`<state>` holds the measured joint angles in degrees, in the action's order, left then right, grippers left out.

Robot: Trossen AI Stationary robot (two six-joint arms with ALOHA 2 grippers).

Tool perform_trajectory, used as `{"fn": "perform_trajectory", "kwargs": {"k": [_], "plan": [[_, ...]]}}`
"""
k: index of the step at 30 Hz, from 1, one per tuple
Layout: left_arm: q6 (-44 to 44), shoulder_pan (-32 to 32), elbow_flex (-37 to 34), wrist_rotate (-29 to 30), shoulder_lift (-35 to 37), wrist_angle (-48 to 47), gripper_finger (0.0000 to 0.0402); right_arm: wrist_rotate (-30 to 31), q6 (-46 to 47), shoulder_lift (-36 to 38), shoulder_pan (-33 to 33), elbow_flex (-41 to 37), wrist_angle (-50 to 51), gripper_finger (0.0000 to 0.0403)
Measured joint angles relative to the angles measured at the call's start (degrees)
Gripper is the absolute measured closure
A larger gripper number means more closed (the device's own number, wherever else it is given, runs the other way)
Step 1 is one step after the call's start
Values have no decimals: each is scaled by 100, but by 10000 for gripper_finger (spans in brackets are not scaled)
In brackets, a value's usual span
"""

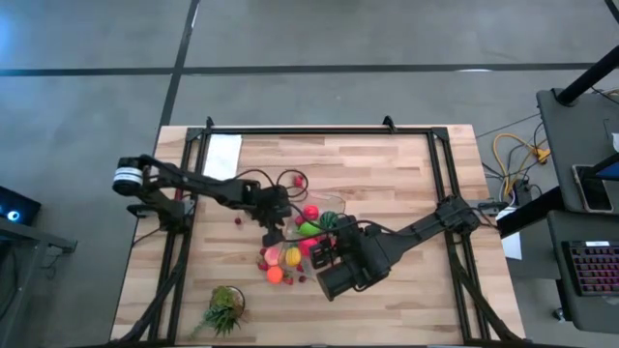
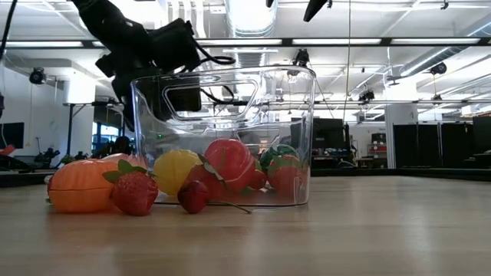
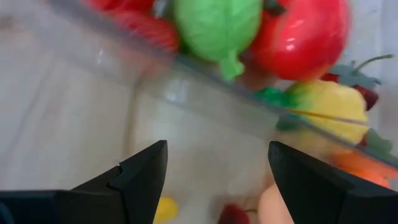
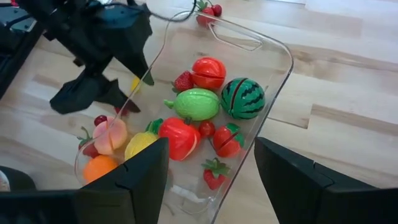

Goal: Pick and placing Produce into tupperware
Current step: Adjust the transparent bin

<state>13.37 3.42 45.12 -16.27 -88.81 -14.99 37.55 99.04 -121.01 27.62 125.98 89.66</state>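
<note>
The table (image 1: 387,193) carried the tupperware (image 4: 273,50) near its middle, between the two arms. Judged from its contents, the task was well along: inside lay a watermelon (image 4: 243,98), a green piece (image 4: 196,104), a red round piece (image 4: 208,72), a red apple-like piece (image 4: 181,137), a yellow piece (image 4: 140,144) and several strawberries, crowded toward one end.

Work remained. In the low view an orange piece (image 2: 77,186) and a strawberry (image 2: 135,192) appeared to sit outside the container wall, though the clear plastic made the boundary uncertain. A cherry pair (image 1: 298,180) lay apart on the table, as did a small red piece (image 1: 238,221). The leafy tuft (image 1: 224,309) stood well apart at the table edge.

The left gripper (image 3: 217,180) hung just beside the container wall, fingers parted and holding nothing. The right gripper (image 4: 211,180) hovered above the container, fingers also apart and empty.
</note>
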Motion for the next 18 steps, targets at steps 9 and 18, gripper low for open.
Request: {"fn": "perform_trajectory", "kwargs": {"k": [9, 18], "plan": [[-8, -306, 262, 2, -193, 451, 136, 1, -50, 0, 2, 0, 35, 174], [-20, -326, 285, 603, -134, 189, 136, 1, -162, 0, 2, -3, 35, 174]]}}
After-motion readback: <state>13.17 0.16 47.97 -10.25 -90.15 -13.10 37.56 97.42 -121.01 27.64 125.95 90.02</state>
